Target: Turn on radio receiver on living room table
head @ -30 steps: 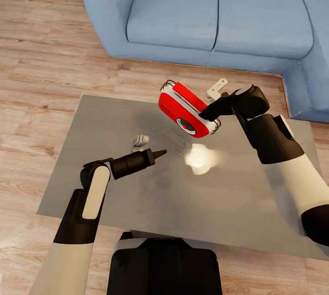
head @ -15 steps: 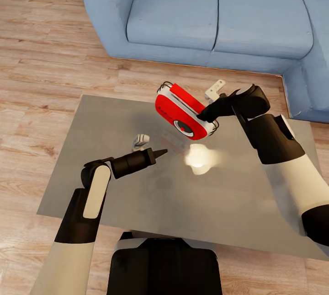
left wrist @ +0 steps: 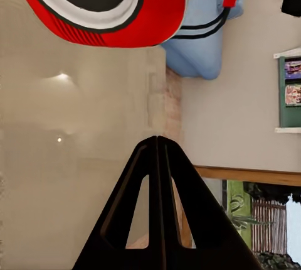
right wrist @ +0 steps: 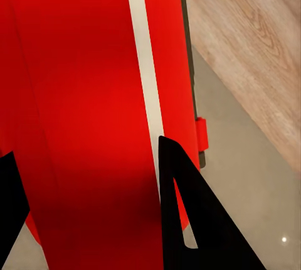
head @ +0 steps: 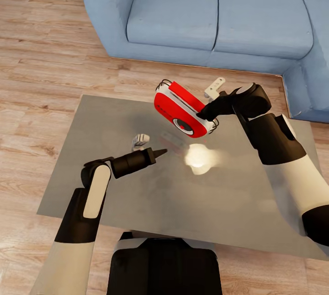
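The red radio receiver (head: 182, 108), with white trim and a round dark dial, hangs tilted above the glossy grey table (head: 114, 180). My right gripper (head: 204, 113) is shut on the radio's right end, and its dark fingers (right wrist: 182, 220) straddle the red body (right wrist: 81, 94) in the right wrist view. My left gripper (head: 161, 152) is shut, with nothing in it. It hovers over the table's middle, below and left of the radio, pointing towards it. In the left wrist view the closed fingertips (left wrist: 157, 143) sit beneath the radio's dial face (left wrist: 106, 6).
A blue L-shaped sofa (head: 219, 16) runs along the far side and right of the table, with light wood floor (head: 41, 57) all around. A bright glare spot (head: 198, 158) and a small pale shape (head: 140, 140) show on the tabletop. My base (head: 164, 263) stands at the table's near edge.
The right gripper has carried the radio a little up and to the left. The left arm has stayed still.
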Robot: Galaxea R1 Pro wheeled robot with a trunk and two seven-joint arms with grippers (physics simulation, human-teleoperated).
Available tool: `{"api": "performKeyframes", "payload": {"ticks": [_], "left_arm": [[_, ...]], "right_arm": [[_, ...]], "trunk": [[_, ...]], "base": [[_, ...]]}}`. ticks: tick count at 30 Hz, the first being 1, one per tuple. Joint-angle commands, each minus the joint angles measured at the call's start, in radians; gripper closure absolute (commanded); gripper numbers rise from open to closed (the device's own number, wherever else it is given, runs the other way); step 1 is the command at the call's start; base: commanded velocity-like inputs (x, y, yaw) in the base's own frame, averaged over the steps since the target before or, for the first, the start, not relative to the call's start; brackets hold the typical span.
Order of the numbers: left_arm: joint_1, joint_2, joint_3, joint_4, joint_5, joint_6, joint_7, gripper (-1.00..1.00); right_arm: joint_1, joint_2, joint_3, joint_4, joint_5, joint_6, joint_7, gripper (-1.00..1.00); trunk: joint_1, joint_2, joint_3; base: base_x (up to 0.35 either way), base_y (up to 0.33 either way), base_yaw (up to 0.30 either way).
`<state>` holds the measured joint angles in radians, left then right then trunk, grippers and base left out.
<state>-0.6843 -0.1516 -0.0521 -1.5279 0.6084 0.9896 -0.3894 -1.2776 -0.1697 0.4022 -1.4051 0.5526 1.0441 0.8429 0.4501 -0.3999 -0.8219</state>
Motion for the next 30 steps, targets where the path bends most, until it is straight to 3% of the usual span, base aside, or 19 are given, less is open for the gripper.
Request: {"api": "performKeyframes", "payload": {"ticks": [1,9,19,23,24,30], "left_arm": [[-0.001,0.0,0.0,-0.001,0.0,0.0,0.009,1.0],[-0.003,-0.001,0.001,0.005,0.002,-0.001,0.092,1.0],[-0.004,-0.002,0.0,0.006,0.002,-0.005,0.106,1.0],[-0.046,-0.002,0.001,0.011,0.01,-0.006,0.106,1.0],[-0.088,-0.001,0.001,0.018,0.032,-0.005,0.106,1.0],[-0.144,0.006,0.002,0.026,0.072,0.001,0.107,1.0]], "right_arm": [[0.0,0.001,-0.001,0.0,-0.008,0.003,0.006,1.0],[0.0,0.008,-0.003,0.001,-0.017,0.003,0.006,1.0],[0.0,0.008,0.004,0.002,-0.016,0.003,0.006,1.0],[0.0,0.009,0.059,-0.001,-0.016,0.003,0.006,1.0],[0.0,0.008,0.096,-0.008,-0.017,0.003,0.007,1.0],[0.0,0.0,0.125,-0.034,-0.023,0.003,0.008,1.0]], "trunk": [[0.0,0.0,0.0],[0.0,0.0,0.0],[0.0,0.0,0.0],[0.0,0.0,0.0],[0.0,0.0,0.0],[0.0,0.0,0.0]], "base": [[0.0,0.0,0.0],[0.0,0.0,0.0],[0.0,0.0,0.0],[0.0,0.0,0.0],[0.0,0.0,0.0],[0.0,0.0,0.0]]}}
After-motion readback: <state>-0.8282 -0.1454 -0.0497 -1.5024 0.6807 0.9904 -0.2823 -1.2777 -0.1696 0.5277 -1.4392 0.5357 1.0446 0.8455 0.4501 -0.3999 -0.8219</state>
